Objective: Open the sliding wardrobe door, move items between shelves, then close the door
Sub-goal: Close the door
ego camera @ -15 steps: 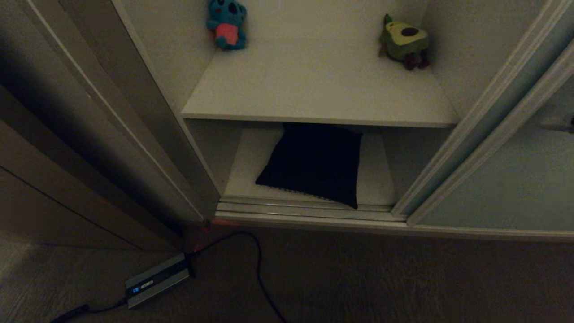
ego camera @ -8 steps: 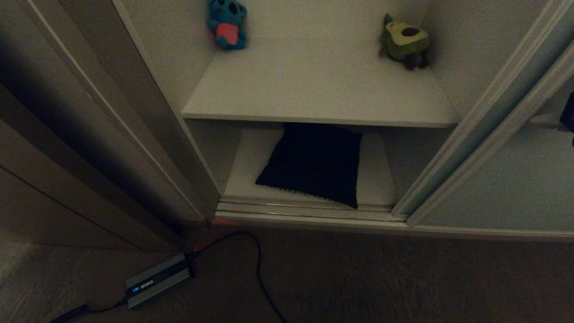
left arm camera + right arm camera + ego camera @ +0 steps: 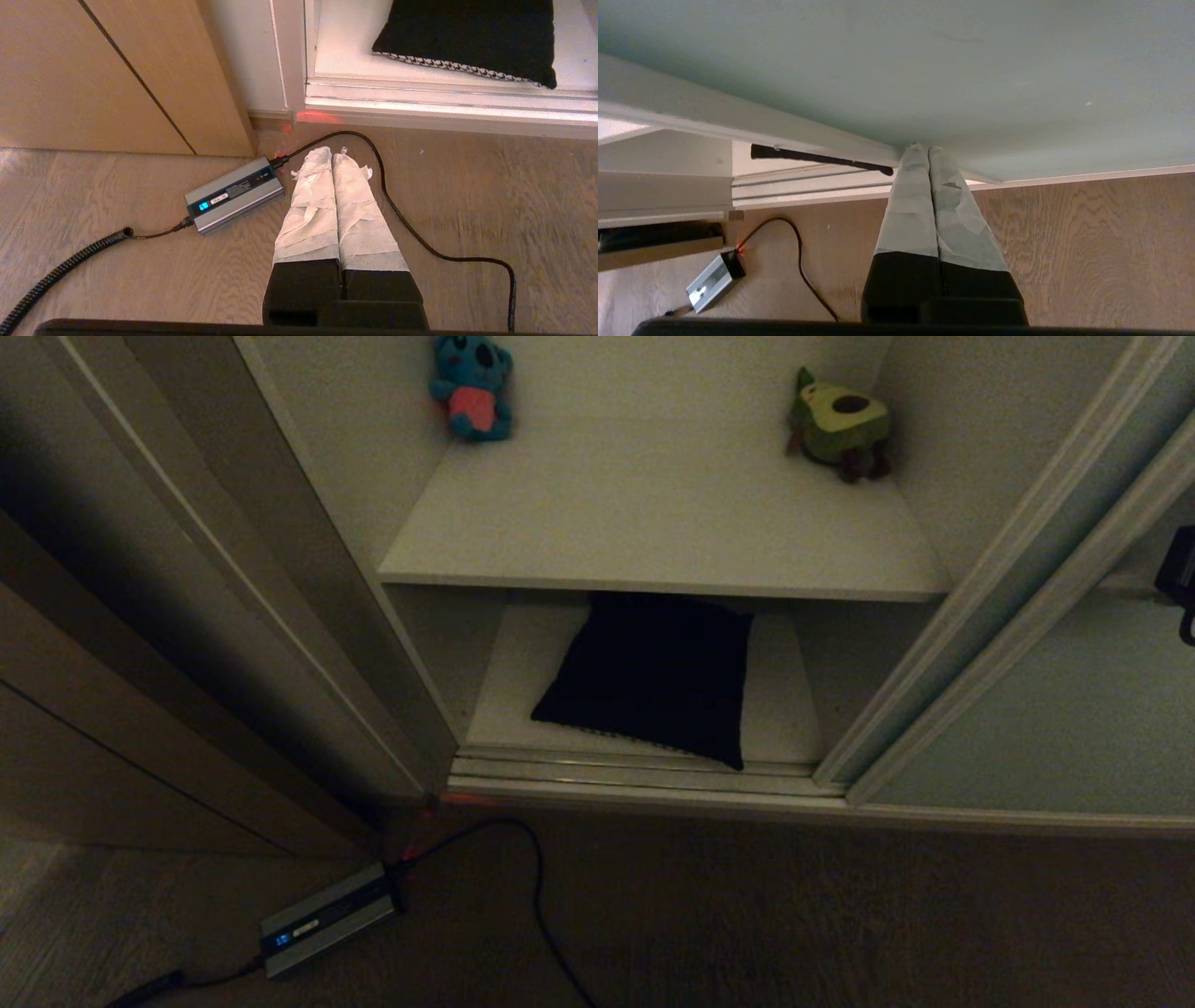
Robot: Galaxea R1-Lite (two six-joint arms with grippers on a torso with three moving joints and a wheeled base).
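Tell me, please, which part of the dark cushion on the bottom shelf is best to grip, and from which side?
Probably the front corner of the cushion, approached from the open front: it lies flat, that corner juts over the floor track, and the upper shelf covers its back.

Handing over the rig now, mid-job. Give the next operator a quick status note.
Left gripper: shut, empty, parked above the floor near the silver box.
Right gripper: shut, empty, tips at the sliding wardrobe door, low on the panel.
Door is open. Cushion lies on the lower shelf; upper shelf holds two plush toys.
Left: whether the cushion has been moved yet is unclear; close the door.
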